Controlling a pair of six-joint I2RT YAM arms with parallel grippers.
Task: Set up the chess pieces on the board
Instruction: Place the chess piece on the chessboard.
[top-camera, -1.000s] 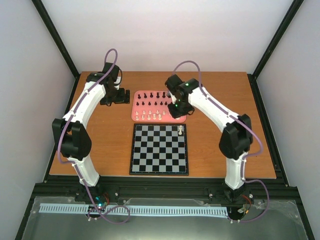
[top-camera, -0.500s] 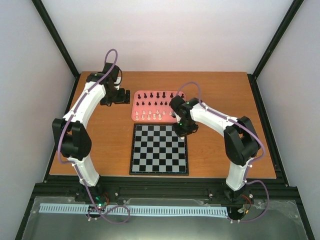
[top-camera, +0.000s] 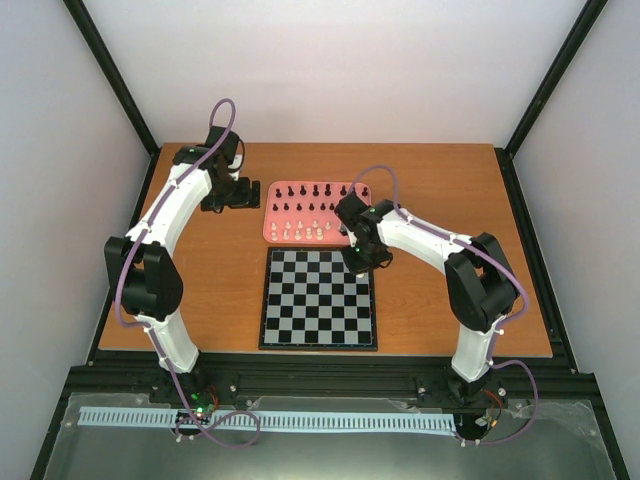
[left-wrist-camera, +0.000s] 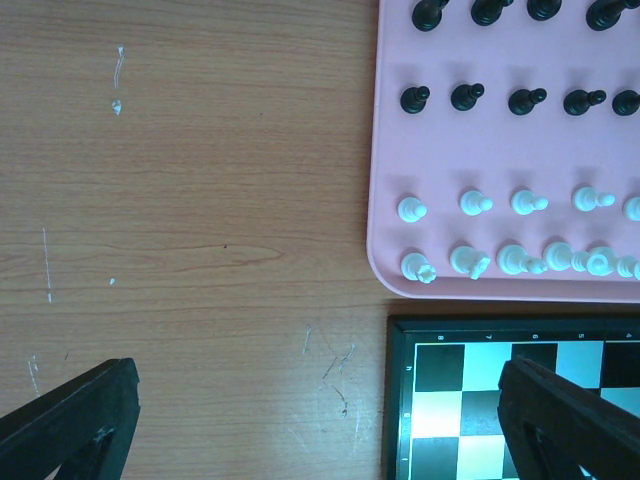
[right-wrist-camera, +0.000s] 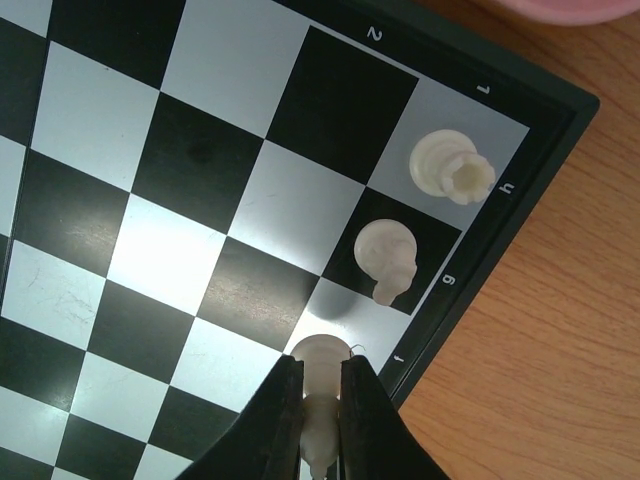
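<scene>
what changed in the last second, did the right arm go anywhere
The right gripper moved from above the tray to the board's far right corner, shut on a white piece. It now hangs beside two white pieces standing at that edge. The left arm, the tray's pieces and the board stayed put.

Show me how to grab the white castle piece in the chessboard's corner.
Come straight down from above and pinch the white castle piece across its round body, just under the notched top. It stands upright, and another white piece fills the next square, so probably put one finger on the side of the board's lettered rim and one opposite.
</scene>
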